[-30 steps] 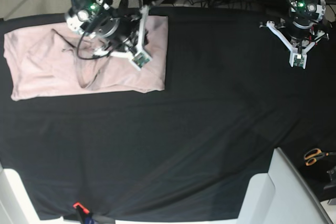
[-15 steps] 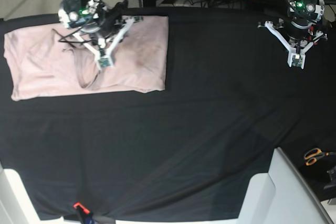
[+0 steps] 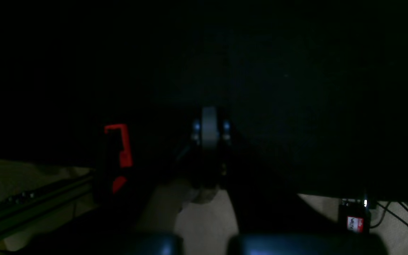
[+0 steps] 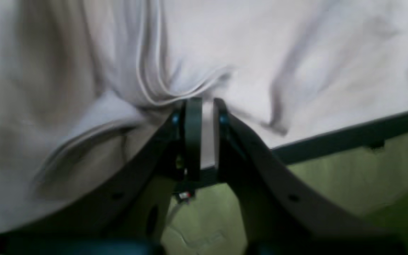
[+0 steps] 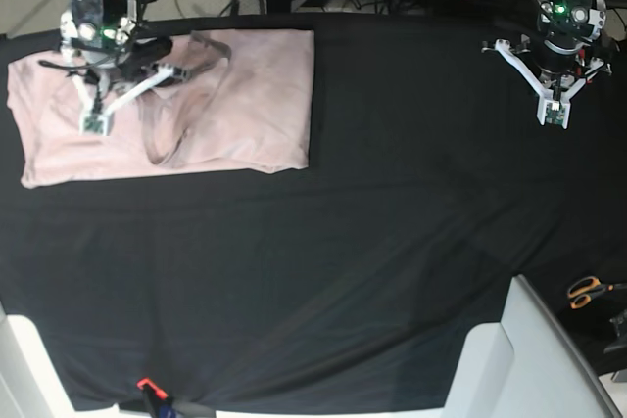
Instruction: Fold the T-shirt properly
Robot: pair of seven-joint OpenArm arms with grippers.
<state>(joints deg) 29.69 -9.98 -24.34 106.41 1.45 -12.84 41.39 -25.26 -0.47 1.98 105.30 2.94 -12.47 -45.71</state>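
Your T-shirt [image 5: 240, 95] is lying partly folded at the far left corner of the tabletop [image 5: 372, 242], its pink cloth spreading to the far edge. The right gripper [image 4: 204, 106] is sitting over the shirt's left half, and its jaws are standing nearly closed with a sliver of pale fabric showing between them; a bunched fold is gathering just at the tips, but they are holding nothing. In the base view a raised ridge of cloth is arching up beside that arm.

The left gripper [image 5: 554, 116] is hanging well apart over bare black cloth at the far right, jaws pressed together on nothing. Orange-handled scissors [image 5: 586, 292] are lying off the tabletop's right edge, beside a white panel [image 5: 534, 359] that is cutting into the near corner. A red clamp [image 5: 147, 385] is gripping the near edge.

The left wrist view is coming through almost black, and the right wrist view is blurring the shirt's folds.
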